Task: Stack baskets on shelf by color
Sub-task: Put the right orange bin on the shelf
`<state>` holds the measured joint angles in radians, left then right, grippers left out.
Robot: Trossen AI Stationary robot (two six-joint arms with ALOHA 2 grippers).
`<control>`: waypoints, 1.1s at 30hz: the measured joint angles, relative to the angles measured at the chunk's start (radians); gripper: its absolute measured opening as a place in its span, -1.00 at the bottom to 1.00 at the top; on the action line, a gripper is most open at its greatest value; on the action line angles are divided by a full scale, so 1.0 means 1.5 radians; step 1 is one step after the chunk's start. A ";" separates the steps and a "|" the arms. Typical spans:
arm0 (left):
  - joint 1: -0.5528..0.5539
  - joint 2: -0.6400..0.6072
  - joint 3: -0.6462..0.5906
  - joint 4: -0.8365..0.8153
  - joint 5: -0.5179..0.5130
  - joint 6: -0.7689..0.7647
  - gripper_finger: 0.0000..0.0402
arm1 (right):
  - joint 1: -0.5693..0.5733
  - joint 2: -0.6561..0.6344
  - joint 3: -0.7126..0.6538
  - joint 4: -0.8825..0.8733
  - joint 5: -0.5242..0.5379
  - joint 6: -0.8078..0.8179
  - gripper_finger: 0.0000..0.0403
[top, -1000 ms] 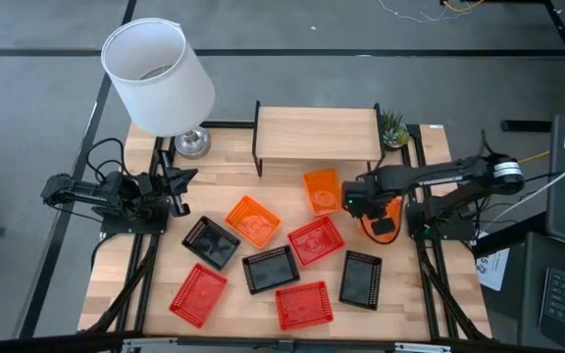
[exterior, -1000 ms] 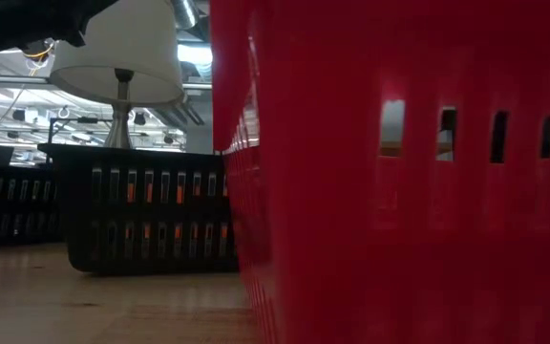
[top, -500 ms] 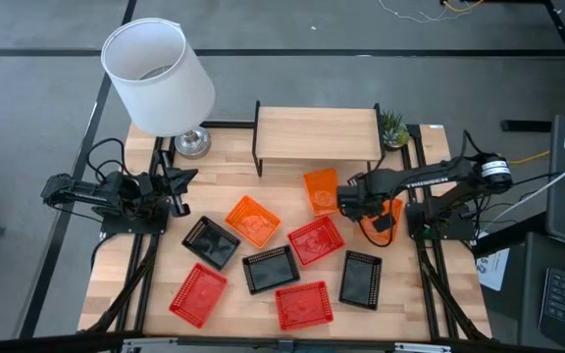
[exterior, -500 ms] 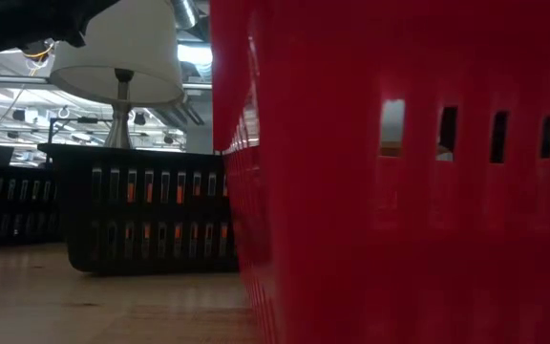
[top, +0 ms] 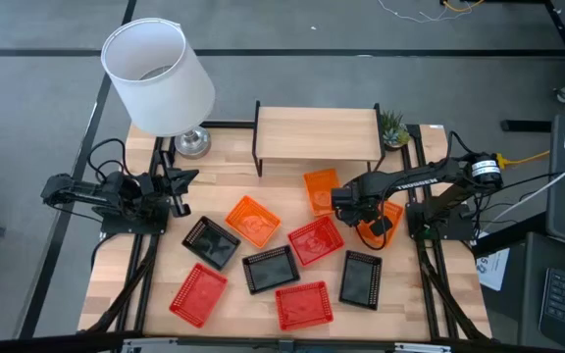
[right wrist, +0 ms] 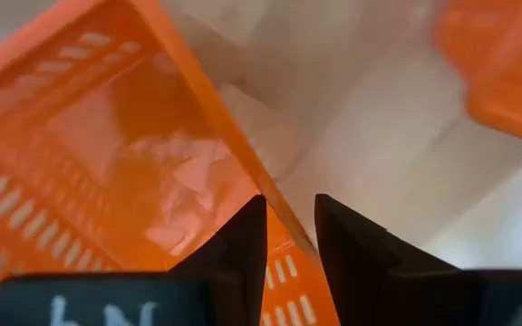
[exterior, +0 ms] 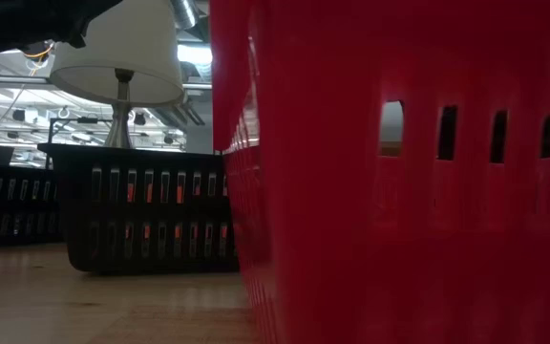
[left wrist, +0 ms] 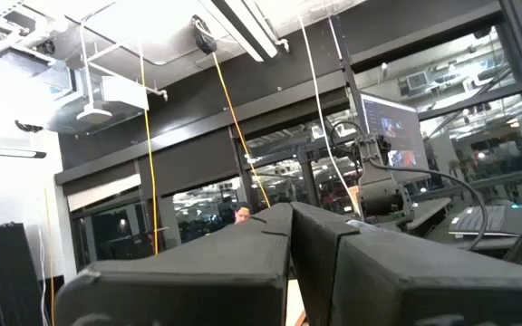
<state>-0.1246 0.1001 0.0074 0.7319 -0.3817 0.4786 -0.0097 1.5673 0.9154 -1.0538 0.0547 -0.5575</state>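
The light-wood table (top: pixel 165 260) stood on a grey floor, with a white-shaded lamp (top: pixel 160 78) at its far left corner and a small green plant (top: pixel 393 127) at the far right. The shelf (top: pixel 317 134) sat at the table's far edge between them, its board bare.

The right pincer (top: pixel 344 201) hung low over the table, just in front of the shelf's right end. In the right wrist view its fingers (right wrist: pixel 243 240) stood a narrow gap apart, straddling the rim of an orange basket (top: pixel 321 190); whether they pressed on that rim could not be told. A second orange basket (top: pixel 385 214) lay just left of the pincer, clear of its arm, and a third (top: pixel 252 220) lay well to its left. Nearer the front edge, close by the pincer, were a red basket (top: pixel 316 240) and a black basket (top: pixel 362 278); farther left lay two more black baskets (top: pixel 211 241) (top: pixel 270 269) and two red ones (top: pixel 199 293) (top: pixel 303 305). Bare wood showed between the pincer and the shelf.

The left pincer (top: pixel 186 179) waited at the table's left edge, well apart from every basket, its fingers (left wrist: pixel 270 244) pressed together on nothing.
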 joint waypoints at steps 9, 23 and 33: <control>0.000 0.000 0.000 -0.004 0.000 0.000 -1.00 | 0.000 -0.003 0.000 -0.006 0.008 0.040 -0.83; 0.000 0.000 0.000 -0.004 0.000 -0.002 -1.00 | 0.000 -0.005 0.040 -0.149 0.082 0.120 -0.97; 0.000 0.000 0.000 -0.004 0.000 -0.003 -1.00 | 0.000 -0.028 0.298 -0.343 0.086 0.332 -0.97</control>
<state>-0.1246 0.1001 0.0074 0.7261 -0.3817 0.4744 -0.0093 1.5255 1.3629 -1.5681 0.1835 -0.0592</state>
